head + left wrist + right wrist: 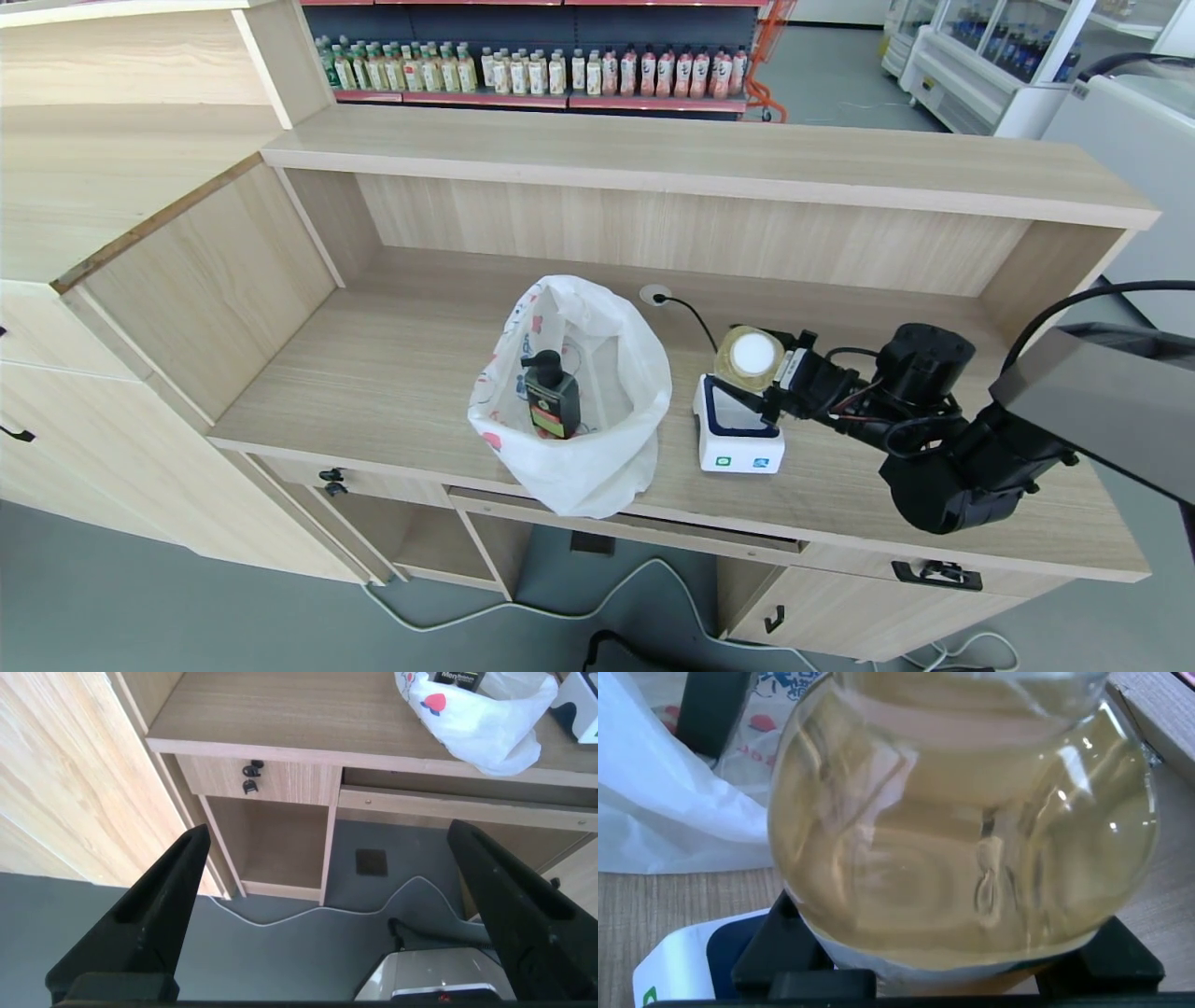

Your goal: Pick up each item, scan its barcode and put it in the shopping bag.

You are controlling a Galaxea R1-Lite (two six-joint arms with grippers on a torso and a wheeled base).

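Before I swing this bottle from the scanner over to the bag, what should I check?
1. Grip: right claw is shut on the bottle. Ok.
2. Scan: the bottle hangs just above the scanner, but whether its barcode faces the window is hidden. Cannot tell.
3. Shopping bag: it stands upright on the counter with its mouth open. Ok.
4. Room inside: the pump bottle stands in the bag with free space beside it. Ok.
5. Path: the left claw is open, in front of the counter and away from the bag. Ok.
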